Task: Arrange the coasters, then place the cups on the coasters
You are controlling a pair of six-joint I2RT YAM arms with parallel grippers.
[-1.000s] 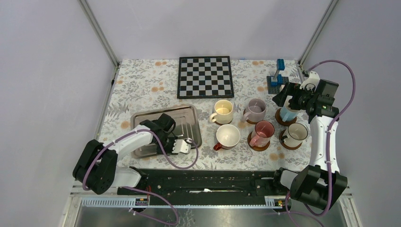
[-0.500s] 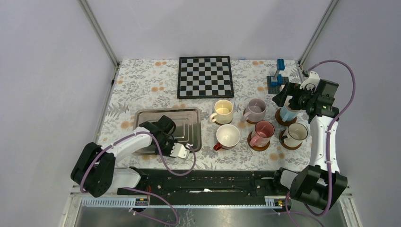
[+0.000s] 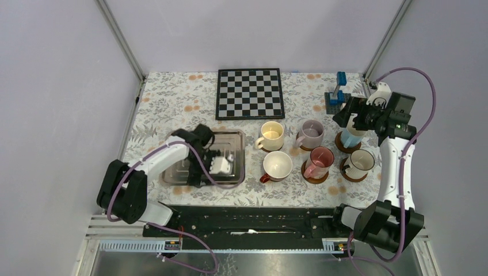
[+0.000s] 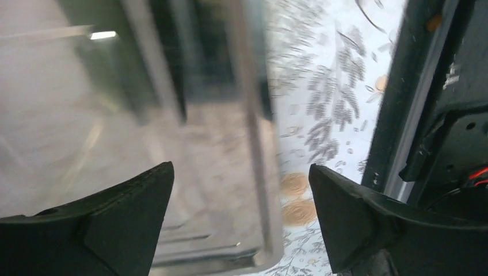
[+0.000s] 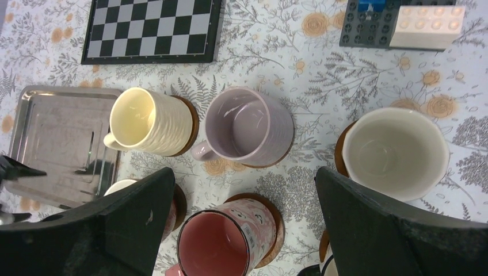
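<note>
Left gripper swung back over the metal tray, jaws now spread apart, right gripper raised slightly

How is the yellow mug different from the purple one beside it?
The yellow mug has a ribbed wall; the purple mug is smooth. The yellow mug stands next to the metal tray, the purple mug farther from it. Both stand upright and empty, each on a brown coaster.
</note>
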